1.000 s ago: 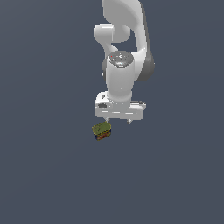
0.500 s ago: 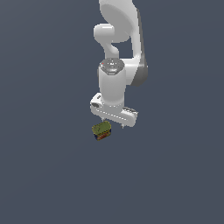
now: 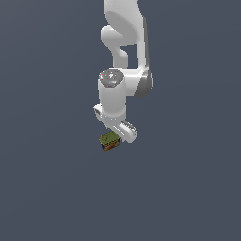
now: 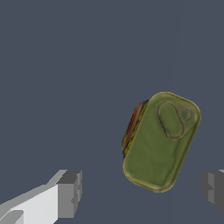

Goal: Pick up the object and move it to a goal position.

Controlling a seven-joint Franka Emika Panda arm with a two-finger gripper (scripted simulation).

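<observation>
Wrist has rotated over the last second: the hand's crossbar ran roughly level across the exterior view, now it sits skewed, swung round toward the tin, and the whole hand looks lower. Tin itself hasn't shifted.

Nearest to me, the tin (image 3: 109, 140) lies flat on the grey worktop (image 3: 52, 188), olive-green lid up, red and yellow label showing on its side. It's just off the lower edge of the hand in the exterior view, toward that view's left.

Directly behind and above it, the gripper (image 4: 140, 188) hangs with fingers (image 4: 69, 193) spread wide and nothing between them. Wrist view shows one grey pad on each side of the frame and the tin (image 4: 161, 141) in the gap but offset — closer to the far pad than the near one, and lying at a slant to the line between the pads. No contact with either pad that I can see.

Further back, the white arm (image 3: 123, 52) rises straight up out of frame.

My read: this is pre-grasp alignment. The yaw change looks like an attempt to square the pads to the tin's long sides. Not there yet — needs centring over the tin and a bit more rotation before descending. Closing from this offset risks nudging the tin sideways. Goal position isn't marked anywhere in view.
</observation>
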